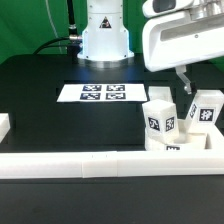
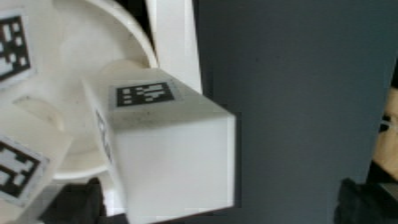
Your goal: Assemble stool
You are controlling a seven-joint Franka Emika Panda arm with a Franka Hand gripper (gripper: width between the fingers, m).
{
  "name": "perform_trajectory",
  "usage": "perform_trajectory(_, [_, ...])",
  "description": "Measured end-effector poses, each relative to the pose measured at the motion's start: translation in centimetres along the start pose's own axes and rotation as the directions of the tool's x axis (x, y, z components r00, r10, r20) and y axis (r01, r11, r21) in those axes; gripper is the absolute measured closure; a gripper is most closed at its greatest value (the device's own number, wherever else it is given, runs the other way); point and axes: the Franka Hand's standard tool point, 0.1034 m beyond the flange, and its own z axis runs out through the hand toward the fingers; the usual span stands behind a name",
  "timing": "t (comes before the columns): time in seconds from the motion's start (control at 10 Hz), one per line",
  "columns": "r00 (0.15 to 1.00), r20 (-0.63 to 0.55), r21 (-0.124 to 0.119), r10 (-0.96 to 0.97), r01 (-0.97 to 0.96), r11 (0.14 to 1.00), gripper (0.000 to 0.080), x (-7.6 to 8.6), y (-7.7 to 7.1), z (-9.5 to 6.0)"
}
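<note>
The black worktop [image 1: 40,100] carries everything. Long white rail pieces [image 1: 75,165] line its near edge, seemingly as a stop that parts can be pushed against. The flat white marker board [image 1: 104,93] lies toward the far edge by the arm's base. The stool's short chunky white plastic legs [image 1: 160,120], tagged, stand crowded at the near edge toward the exterior view's right, against the rail; the thick round white disc seat [image 2: 80,60] lies under them. The two-finger gripper [image 1: 184,84] hovers above them, jaws spread wide, holding nothing, probably lining up on a leg.
</note>
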Motion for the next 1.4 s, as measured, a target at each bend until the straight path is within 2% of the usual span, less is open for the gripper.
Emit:
perform_trajectory(0.1, [0.996, -0.01, -0.007, -0.084, 0.084, 0.996, 0.015, 0.1, -0.2, 0.0])
perform_trajectory(0.3, [0.984, -0.005, -0.013, -0.179, 0.179, 0.984, 0.015, 0.0, 0.7, 0.1])
perform_trajectory(0.6, [0.918, -0.001, -0.018, -0.398, 0.397, 0.917, 0.015, 0.0, 0.9, 0.1])
perform_trajectory(0.9, [0.781, 0.018, -0.035, -0.625, 0.625, 0.78, 0.015, 0.0, 1.0, 0.1])
perform_trajectory(1.0, [0.724, 0.027, -0.035, -0.689, 0.69, 0.723, 0.015, 0.0, 1.3, 0.2])
perform_trajectory(1.1, [0.7, 0.04, -0.025, -0.713, 0.715, 0.699, 0.015, -0.2, 1.8, 0.3])
perform_trajectory(1.3, [0.642, 0.047, -0.023, -0.765, 0.767, 0.641, 0.015, -0.2, 2.2, 0.3])
perform_trajectory(1.4, [0.576, 0.054, -0.023, -0.816, 0.818, 0.575, 0.015, -0.2, 2.4, 0.3])
